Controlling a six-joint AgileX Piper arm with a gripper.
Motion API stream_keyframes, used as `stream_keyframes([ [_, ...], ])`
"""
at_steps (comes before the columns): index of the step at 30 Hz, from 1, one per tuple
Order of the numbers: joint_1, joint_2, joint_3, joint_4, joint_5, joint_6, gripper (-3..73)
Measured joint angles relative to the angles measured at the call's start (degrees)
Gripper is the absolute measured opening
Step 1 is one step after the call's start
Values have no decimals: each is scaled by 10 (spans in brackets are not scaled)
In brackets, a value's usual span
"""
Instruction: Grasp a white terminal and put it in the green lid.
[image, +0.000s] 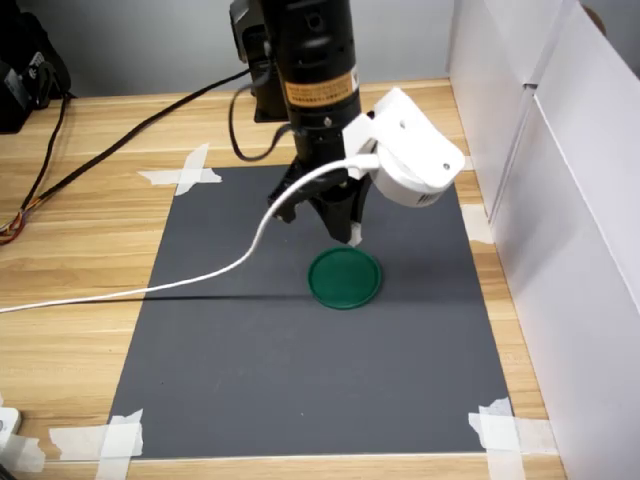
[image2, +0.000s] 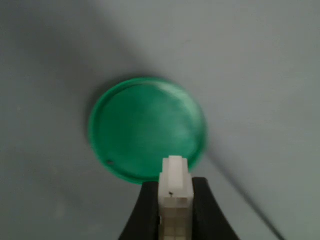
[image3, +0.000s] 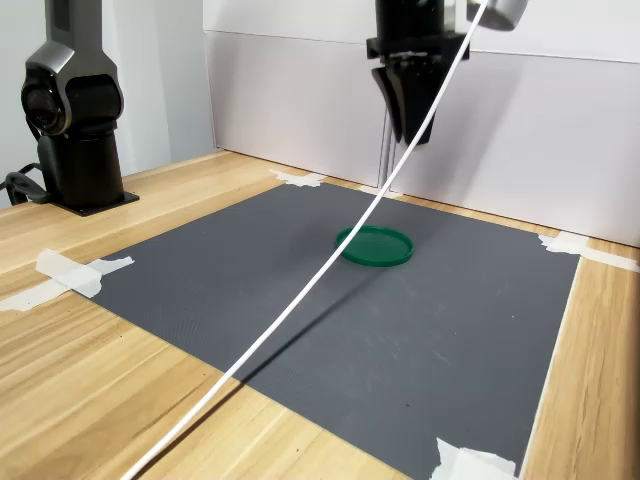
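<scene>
The white terminal (image2: 175, 192) is clamped between the two black fingers (image2: 145, 212) of the gripper (image2: 175, 220); its notched end projects past the fingertips, as the wrist view shows. In the first exterior view only a small white tip (image: 354, 237) shows at the gripper's (image: 345, 228) lower end. The gripper is closed on the terminal and held in the air, clear of the surface.

The green lid (image2: 147, 127) lies flat on the dark grey mat (image: 300, 370), below the gripper and slightly ahead of its tips; in the wrist view the terminal's tip overlaps the lid's near rim. In the second exterior view the gripper (image3: 408, 125) hangs well above the lid (image3: 375, 245). The lid holds nothing.

A white cable (image: 200, 275) runs from the wrist across the mat. White tape strips (image: 185, 172) fix the mat's corners to the wooden table (image: 70, 250).
</scene>
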Motion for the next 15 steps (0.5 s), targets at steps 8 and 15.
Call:
stream_keyframes([
  [8,1,0,105,-16,-93,-1,95],
  [15,1,17,130,-19,-124,-13,95],
])
